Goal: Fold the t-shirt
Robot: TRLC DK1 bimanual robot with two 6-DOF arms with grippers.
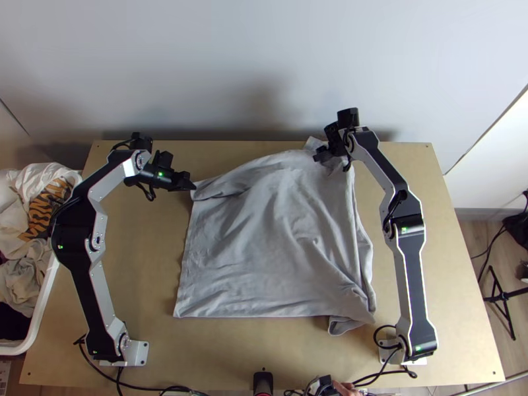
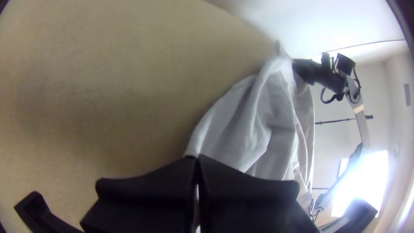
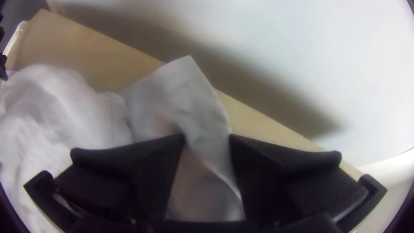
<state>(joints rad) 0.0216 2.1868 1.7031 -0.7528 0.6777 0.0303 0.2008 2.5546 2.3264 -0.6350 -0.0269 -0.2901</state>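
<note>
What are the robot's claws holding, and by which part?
The left claw pinches the grey t-shirt by its far left corner. The right claw is open, with cloth between its fingers but apparently not squeezed.

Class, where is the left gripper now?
In the top view, left of centre, the left gripper is at the far left corner of the shirt.

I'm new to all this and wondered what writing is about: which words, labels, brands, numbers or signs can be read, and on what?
Orange capitals on a light cloth in the white basket: folds break them up, so I can't settle the whole word.
Grey t-shirt, left arm, right arm: none I can make out.
</note>
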